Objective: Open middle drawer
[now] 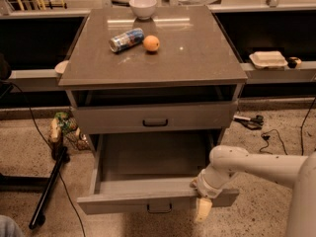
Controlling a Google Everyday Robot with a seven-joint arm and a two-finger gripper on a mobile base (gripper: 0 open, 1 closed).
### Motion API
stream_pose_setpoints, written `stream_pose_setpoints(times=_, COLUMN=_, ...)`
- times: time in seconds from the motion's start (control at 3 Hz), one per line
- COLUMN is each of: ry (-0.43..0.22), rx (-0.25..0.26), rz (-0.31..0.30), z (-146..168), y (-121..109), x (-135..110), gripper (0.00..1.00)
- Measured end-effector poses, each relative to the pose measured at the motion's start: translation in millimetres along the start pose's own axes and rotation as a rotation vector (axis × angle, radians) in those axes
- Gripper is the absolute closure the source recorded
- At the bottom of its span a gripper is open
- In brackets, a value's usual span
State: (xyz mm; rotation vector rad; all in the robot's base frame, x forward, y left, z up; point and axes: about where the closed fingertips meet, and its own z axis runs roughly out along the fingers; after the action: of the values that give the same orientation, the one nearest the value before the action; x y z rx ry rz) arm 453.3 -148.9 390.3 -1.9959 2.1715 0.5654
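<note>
Countertop (197, 58), one can (126, 39), one orange (151, 43), middle drawer (138, 197) out, claw (203, 209) at front (grip unclear)

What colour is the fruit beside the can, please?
Orange fruit, camera view; the gripper sits at the open drawer's front.

Arm (266, 164): enters from the lower right, runs leftward near horizontal. Bends at a rounded joint (227, 159), then drops steeply to the wrist (210, 184). Gripper (202, 209): hangs pointing down at lower centre-right of view, directly beneath the wrist, pale and narrow.
</note>
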Motion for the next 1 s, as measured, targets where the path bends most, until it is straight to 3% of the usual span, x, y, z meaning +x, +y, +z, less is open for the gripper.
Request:
stream_pose_setpoints(times=0.33, ry=-0.030, rx=-0.022, rz=0.099, z=-8, y=21, x=16, gripper=0.00)
stream_pose_setpoints(times=0.67, ry=-0.032, rx=-0.025, rz=0.118, z=-11, y=25, x=18, gripper=0.00)
stream_pose_setpoints(times=1.0, ry=-0.031, rx=-0.045, rz=0.171, z=-20, y=43, x=25, gripper=0.00)
